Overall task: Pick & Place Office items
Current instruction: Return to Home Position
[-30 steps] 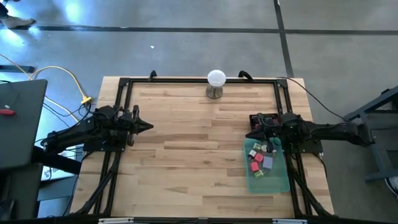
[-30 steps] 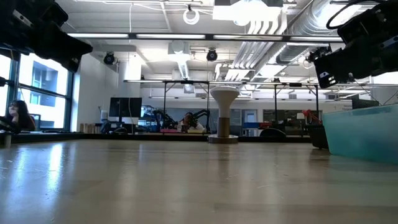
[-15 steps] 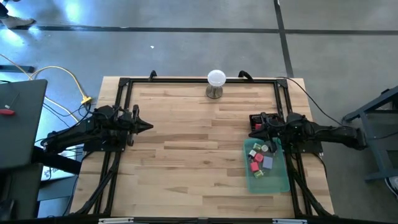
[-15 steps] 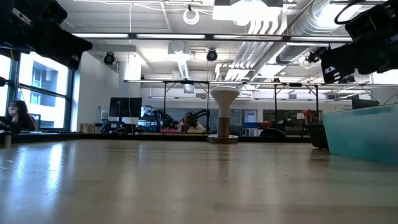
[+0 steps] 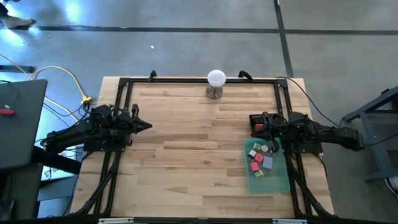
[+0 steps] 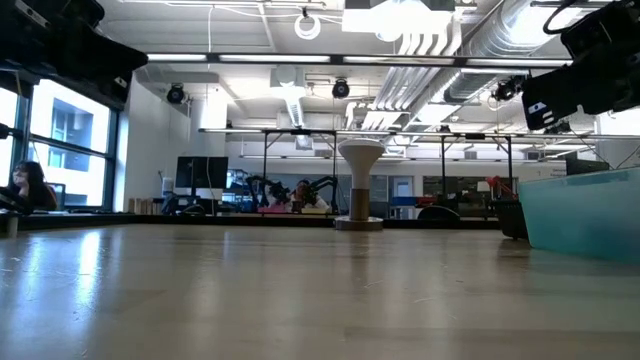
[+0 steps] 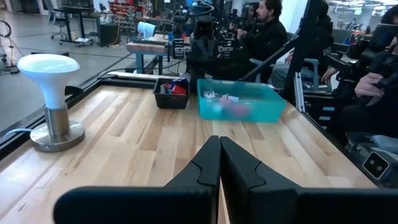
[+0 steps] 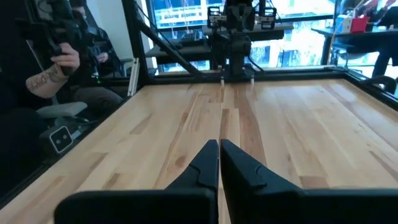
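Note:
The office items (image 5: 261, 160), small red, pink, purple and pale green pieces, lie in the translucent green tray (image 5: 273, 182) at the table's right; the tray also shows in the left wrist view (image 7: 241, 102). My right gripper (image 5: 254, 130) hovers shut just beyond the tray's far end, pointing level toward the table's left, with nothing between its fingers (image 8: 219, 149). At the table's left edge my left gripper (image 5: 149, 126) waits shut and empty (image 7: 219, 144), pointing right.
A small black box (image 5: 256, 119) with red pieces stands just beyond the tray. A white bulb-shaped lamp on a metal stand (image 5: 216, 83) is at the far edge's middle. Bare wood (image 5: 193, 149) lies between the arms. People sit beyond the table (image 7: 267, 25).
My right gripper has drawn back a little toward the table's right edge and tipped up from slanting down to level, staying shut and empty. The tray and its pieces have not moved.

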